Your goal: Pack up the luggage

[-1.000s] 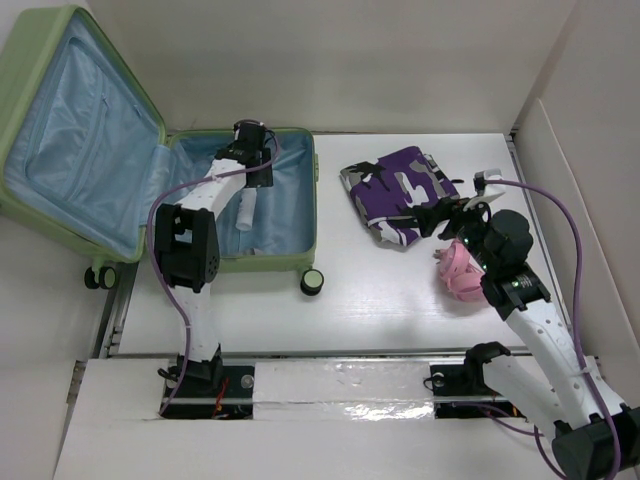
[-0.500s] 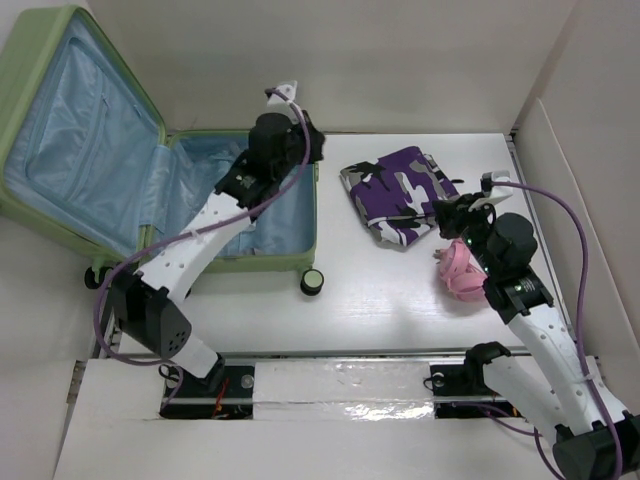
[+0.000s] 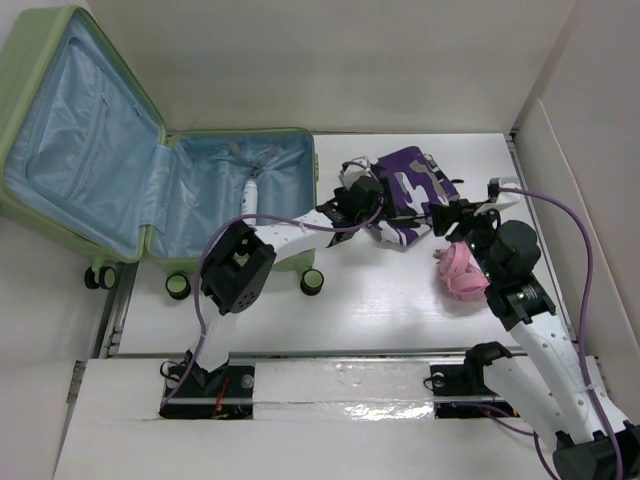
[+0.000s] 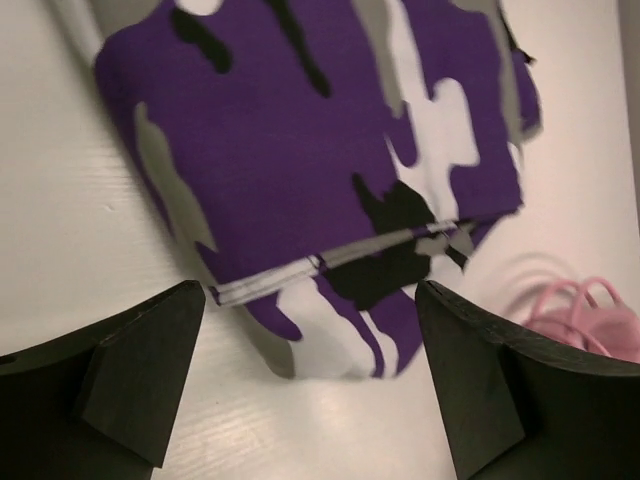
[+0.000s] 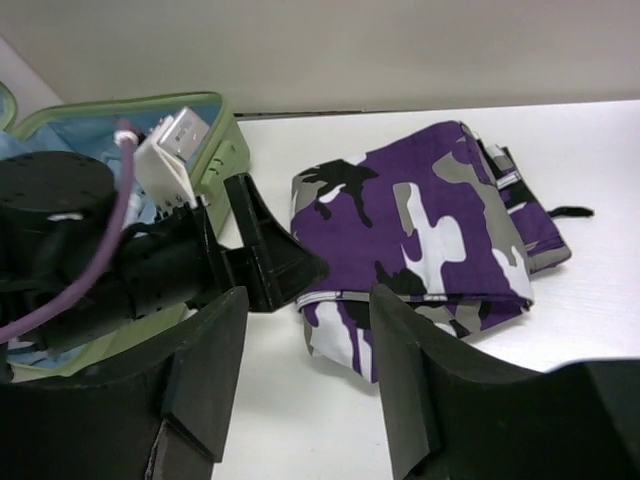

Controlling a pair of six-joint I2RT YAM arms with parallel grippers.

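Pale panels wall in a white worktop [image 3: 400, 310]. The small light-green hard-shell suitcase with light-blue fabric lining [image 3: 90, 140] lies open at the left, just behind the left arm, its lid propped up against the left wall. A small white tube-shaped item [image 3: 247, 192] rests in the lower half.

The left fingers [image 4: 130, 370] stand wide apart and hold nothing. Just ahead of them, and roughly centred between them, is the hem of a folded purple, grey, black and white camouflage cloth garment [image 3: 405, 190]. The right fingers [image 5: 200, 380] are partly spread, also empty, facing the same garment from its other side. A pink looped bundle [image 3: 458, 270] lies just behind them, beside the wrist.

The suitcase looks stiff and light, with a smooth ribbed shell that would likely slip under a pinch. Its spinner wheels [image 3: 313, 281] suggest it will roll if pushed, so loads should go in from above, not be shoved in sideways. If it has to be moved, the rim of the lower shell looks like the best place to take hold.

The garment should be soft, limp and light. A grip across the whole folded hem ought to keep the layers from fanning open.
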